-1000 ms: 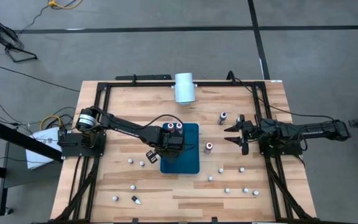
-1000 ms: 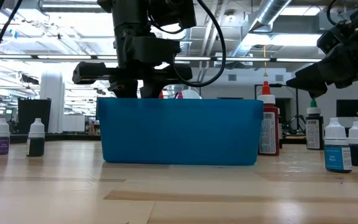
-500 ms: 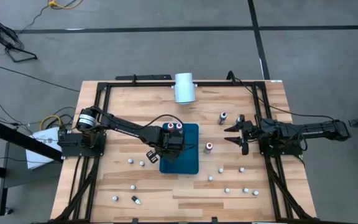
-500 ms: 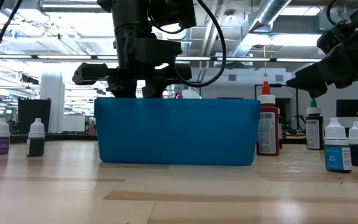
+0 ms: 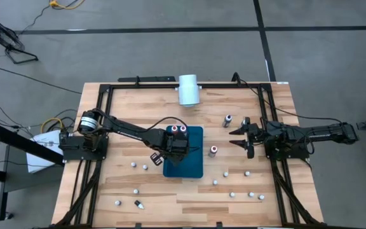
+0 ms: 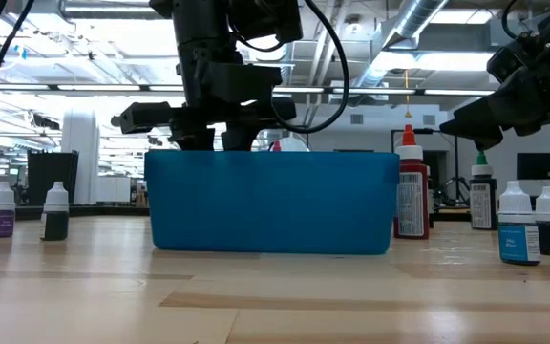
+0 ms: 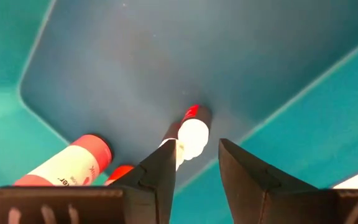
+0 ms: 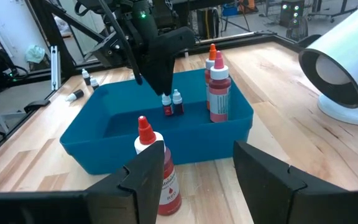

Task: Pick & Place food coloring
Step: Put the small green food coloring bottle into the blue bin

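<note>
My left gripper [image 5: 172, 152] points down into the blue tray [image 5: 194, 166], open, its fingertips [image 7: 197, 152] just above two tiny white-capped food coloring bottles [image 8: 166, 106] that stand on the tray floor. Whether a finger grazes them, I cannot tell. Two taller red bottles [image 5: 180, 129] stand at the tray's far end. A red bottle [image 5: 213, 151] stands on the table right of the tray, and a dark one [image 5: 227, 119] stands farther off. My right gripper [image 5: 238, 137] waits open near the right edge, facing the tray.
Several small whitish bottles stand scattered over the near half of the table [image 5: 232, 194], with more on the left [image 5: 134, 164] and one lying down [image 5: 138, 204]. A large white cylinder [image 5: 188, 89] lies at the far edge. A black frame borders the table.
The left gripper has shifted slightly over the tray, and the tray has slid a little toward the table's left.
</note>
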Robot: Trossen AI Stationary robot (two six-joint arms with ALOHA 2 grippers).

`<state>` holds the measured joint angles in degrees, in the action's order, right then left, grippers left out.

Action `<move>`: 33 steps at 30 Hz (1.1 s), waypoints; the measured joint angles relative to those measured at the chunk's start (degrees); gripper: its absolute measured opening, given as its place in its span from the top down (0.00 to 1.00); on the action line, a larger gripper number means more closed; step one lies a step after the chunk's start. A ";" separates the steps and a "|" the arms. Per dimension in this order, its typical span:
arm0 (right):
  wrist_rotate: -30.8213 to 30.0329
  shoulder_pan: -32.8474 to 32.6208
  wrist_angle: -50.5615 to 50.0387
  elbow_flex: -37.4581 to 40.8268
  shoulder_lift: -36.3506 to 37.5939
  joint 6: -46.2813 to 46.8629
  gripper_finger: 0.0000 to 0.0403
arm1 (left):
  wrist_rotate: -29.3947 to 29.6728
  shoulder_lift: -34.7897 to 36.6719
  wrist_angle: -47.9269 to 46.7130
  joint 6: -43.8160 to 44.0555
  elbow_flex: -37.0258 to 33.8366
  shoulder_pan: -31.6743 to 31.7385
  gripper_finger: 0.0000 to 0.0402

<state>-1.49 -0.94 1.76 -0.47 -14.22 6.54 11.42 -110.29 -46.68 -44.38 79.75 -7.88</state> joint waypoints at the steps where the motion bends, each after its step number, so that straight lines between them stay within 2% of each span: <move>1: 0.01 -0.01 0.00 0.00 0.00 0.01 0.54 | 0.00 0.01 0.18 0.00 0.00 0.00 0.72; 12: -0.01 0.01 0.00 0.00 -0.01 0.01 0.54 | -1.22 5.10 1.22 1.12 -0.04 -0.93 0.72; 20: -0.01 0.00 -0.01 0.00 -0.02 -0.01 0.54 | -7.52 10.15 -3.96 9.53 -0.08 -2.65 0.72; 33: -0.01 -0.01 0.00 0.00 -0.02 0.01 0.54 | -6.95 19.83 -2.47 29.88 -13.34 -9.15 0.72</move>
<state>-1.50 -0.95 1.76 -0.47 -14.24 6.54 4.47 -90.46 -49.15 -14.50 66.40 -17.03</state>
